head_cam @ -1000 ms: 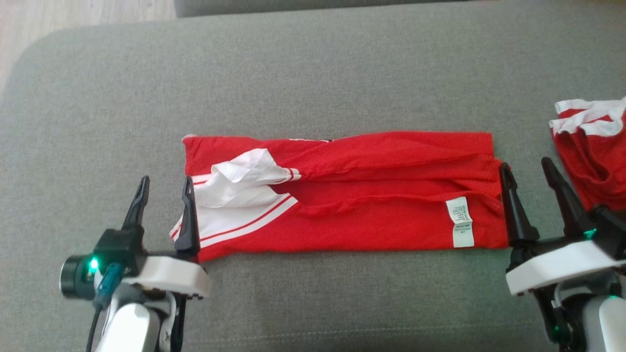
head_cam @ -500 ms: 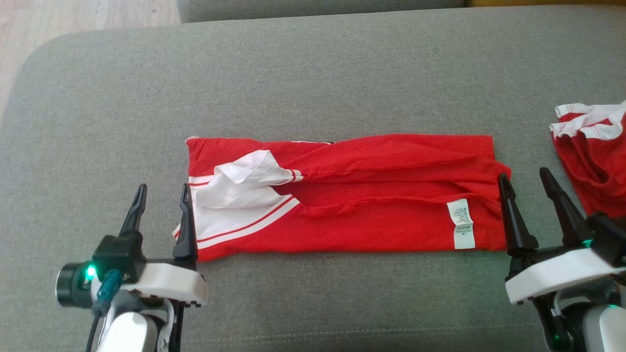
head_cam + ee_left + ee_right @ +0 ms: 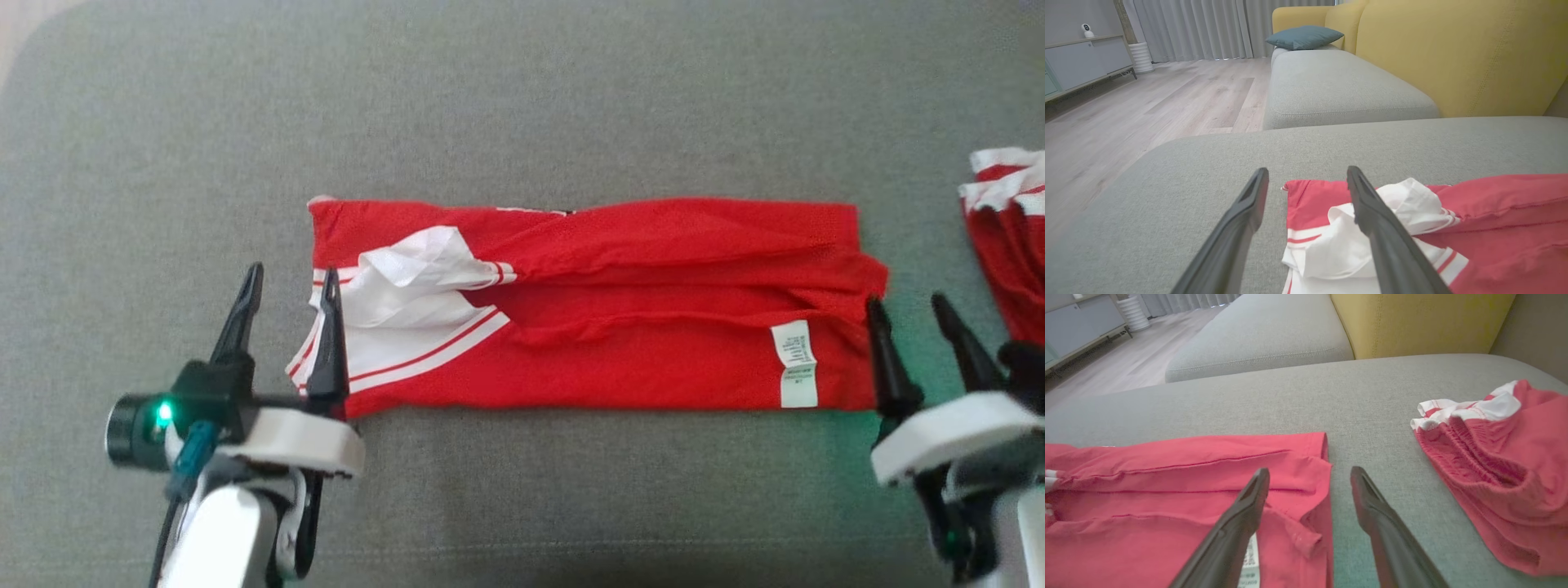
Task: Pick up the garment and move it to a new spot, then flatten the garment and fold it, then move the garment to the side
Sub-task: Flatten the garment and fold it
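The garment is a red shirt with a white striped sleeve, folded into a long strip across the grey sofa cushion. A white label sits near its right end. My left gripper stands open at the strip's left end, its inner finger over the white sleeve edge. In the left wrist view the left gripper straddles the garment's left edge. My right gripper is open at the right end. The right wrist view has the right gripper spanning the garment's right hem.
A second red garment with white trim lies bunched at the cushion's right, close to my right gripper, also in the right wrist view as a red heap. A yellow sofa back rises behind. Wooden floor lies beyond the cushion's left edge.
The whole head picture has shifted, so the camera moved. The garment lies as before. Both grippers stay open at its two ends.
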Tool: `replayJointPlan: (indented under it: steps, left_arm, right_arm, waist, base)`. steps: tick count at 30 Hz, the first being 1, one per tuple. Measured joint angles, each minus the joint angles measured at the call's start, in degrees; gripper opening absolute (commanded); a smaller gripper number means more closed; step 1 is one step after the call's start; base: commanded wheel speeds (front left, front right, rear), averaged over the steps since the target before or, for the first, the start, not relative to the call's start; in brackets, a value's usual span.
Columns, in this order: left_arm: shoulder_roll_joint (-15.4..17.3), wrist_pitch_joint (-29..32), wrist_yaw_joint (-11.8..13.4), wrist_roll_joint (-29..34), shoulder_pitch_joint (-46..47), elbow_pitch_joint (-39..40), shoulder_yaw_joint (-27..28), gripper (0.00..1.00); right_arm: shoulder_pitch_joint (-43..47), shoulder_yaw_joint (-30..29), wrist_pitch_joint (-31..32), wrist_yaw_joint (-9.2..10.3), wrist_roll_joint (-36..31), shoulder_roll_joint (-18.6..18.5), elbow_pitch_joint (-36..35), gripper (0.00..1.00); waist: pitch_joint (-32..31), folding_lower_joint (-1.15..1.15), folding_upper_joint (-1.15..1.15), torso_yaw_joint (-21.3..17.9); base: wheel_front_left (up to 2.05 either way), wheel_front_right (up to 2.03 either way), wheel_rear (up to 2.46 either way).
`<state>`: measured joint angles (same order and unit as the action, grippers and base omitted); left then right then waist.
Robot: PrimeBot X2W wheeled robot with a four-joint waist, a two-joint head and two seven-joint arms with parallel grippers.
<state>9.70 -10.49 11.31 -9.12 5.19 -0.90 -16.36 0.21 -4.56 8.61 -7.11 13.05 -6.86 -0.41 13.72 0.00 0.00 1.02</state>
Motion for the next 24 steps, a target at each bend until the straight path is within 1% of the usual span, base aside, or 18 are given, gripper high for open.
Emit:
replayJointPlan:
  steps: [6,12,17,22,23,24]
  left_arm:
    - [-0.5,-0.8,-0.6,0.0,3.2,-0.4,-1.2,1.00]
    - [-0.8,-1.3,-0.7,0.0,4.2,-1.4,-1.4,1.00]
    - [-0.8,-2.0,-0.7,0.0,5.5,-2.3,-1.5,1.00]
    - [-0.8,-2.3,-0.7,0.0,5.7,-2.6,-1.5,1.00]
    - [-0.8,-2.5,-0.7,0.0,5.7,-2.7,-1.5,1.00]
    - [-0.8,-2.7,-0.7,0.0,5.7,-2.8,-1.5,1.00]
  right_arm:
    - [-8.4,-1.0,-0.5,0.00,0.3,-1.6,8.1,1.00]
    - [-10.5,0.5,2.7,0.00,0.6,-1.7,14.5,1.00]
    - [-12.6,1.0,3.6,0.00,1.6,-1.8,16.2,1.00]
    - [-12.8,1.8,3.7,0.00,2.6,-1.8,16.4,1.00]
    - [-12.8,1.9,3.8,0.00,2.6,-1.8,16.5,0.98]
    - [-12.8,2.0,3.8,0.00,2.6,-1.8,16.6,0.75]
  waist:
    - [3.8,0.00,0.00,0.6]
    - [6.1,0.00,0.00,0.9]
    - [6.8,0.00,0.00,1.0]
    - [6.8,0.00,0.00,1.1]
    - [6.8,0.00,0.00,1.2]
    - [6.8,0.00,0.00,1.2]
  base:
    - [0.00,0.00,0.00]
    - [0.00,0.00,0.00]
    - [0.00,0.00,0.00]
    - [0.00,0.00,0.00]
    - [0.00,0.00,0.00]
    - [0.00,0.00,0.00]
